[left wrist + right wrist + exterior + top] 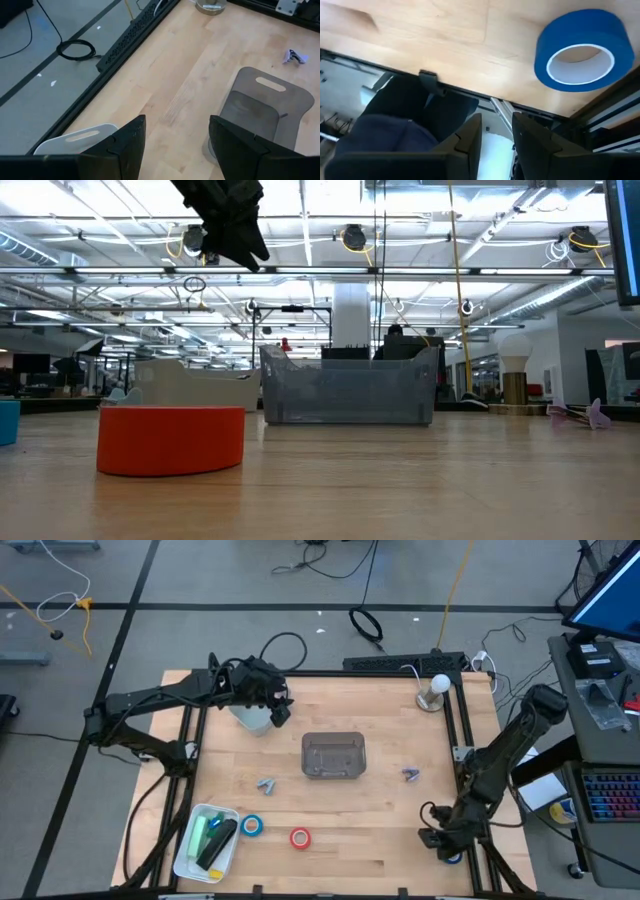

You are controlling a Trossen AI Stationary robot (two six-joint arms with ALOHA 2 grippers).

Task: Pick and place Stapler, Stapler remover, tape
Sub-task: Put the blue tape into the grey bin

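1. A grey bin (334, 755) sits at the middle of the wooden tabletop (330, 840) and serves as the landmark here.
2. The left gripper (268, 698) hovers above the tabletop beyond the grey bin and to its left, over a white bin (250, 718) at the far left part of the tabletop.
3. In the left wrist view its two dark fingers (127, 145) stand well apart with bare wood between them, holding nothing.
4. The right gripper (447, 844) is low at the near right corner, well to the right of the grey bin and nearer the front edge.
5. The right wrist view shows its fingers (470, 137) with a narrow gap between them and nothing held; a blue tape roll (580, 50) lies flat on the wood just beside them.
6. A red tape roll (300, 838) lies flat in front of the grey bin, slightly to its left, apart from everything else.
7. Another blue tape roll (251, 826) lies left of the red one, touching or just beside a white tray (188, 848) at the near left corner.
8. The tray holds a green object (201, 834) and a dark one (218, 844); what they are cannot be told.
9. A small greyish staple remover (265, 784) lies on the wood near the front left corner of the grey bin.
10. A purple staple remover (411, 775) lies to the right of the grey bin, apart from it.
11. A lamp-like white bulb on a round base (436, 690) stands at the far right corner, well beyond the grey bin.
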